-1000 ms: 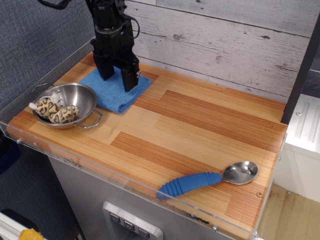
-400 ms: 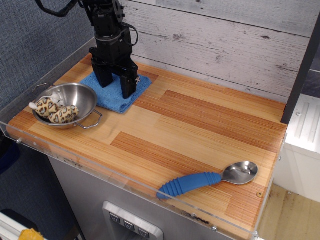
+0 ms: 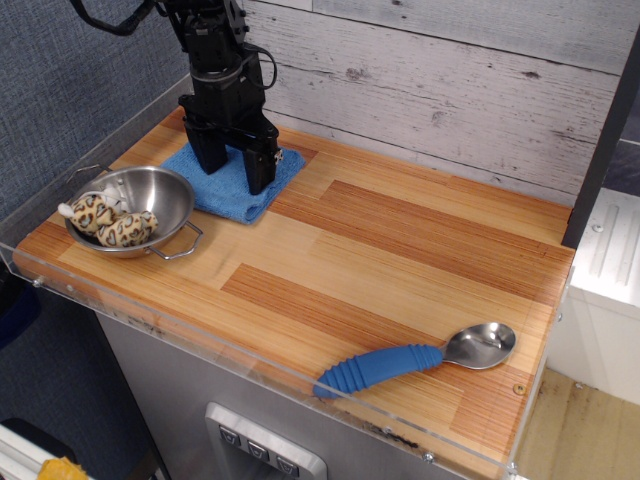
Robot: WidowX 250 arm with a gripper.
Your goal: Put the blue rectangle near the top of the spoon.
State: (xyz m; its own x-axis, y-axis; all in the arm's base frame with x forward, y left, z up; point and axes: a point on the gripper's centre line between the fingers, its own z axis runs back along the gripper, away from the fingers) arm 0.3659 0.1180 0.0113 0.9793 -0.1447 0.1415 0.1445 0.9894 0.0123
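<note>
1. Since the earlier frame, the black robot gripper (image 3: 238, 172) has moved slightly down and now sits a little lower over the flat, fuzzy, medium-blue terry cloth rectangle (image 3: 225, 186); the cloth has shifted slightly toward image-right, and nothing else on the surface has changed position.
2. Gripper state: the two black fingers (image 3: 262, 168) are spread apart and point down, with blue cloth visible in the gap between them. Whether the fingertips touch the cloth cannot be told.
3. Surface: a rectangular wooden tabletop (image 3: 400, 250) of light and reddish-brown striped planks, edged on the front and left by a clear acrylic rim (image 3: 250, 352).
4. Room: a whitewashed horizontal-plank wall (image 3: 450, 80) stands behind the gripper, and a grey-blue textured fabric panel (image 3: 60, 90) lies to the image-left of it. A grey metal cabinet front (image 3: 180, 400) sits below the table's front edge.
5. The blue cloth lies directly beneath the gripper at the rear image-left corner, soft and roughly square.
6. The spoon with a shiny metal bowl and thick ribbed blue rubbery handle (image 3: 420, 360) lies well apart from the gripper, at the front image-right edge.
7. A round polished steel bowl with wire handles (image 3: 150, 205) sits just in front of the gripper, toward image-left, beside the cloth, holding leopard-spotted rounded soft items (image 3: 110, 222).
</note>
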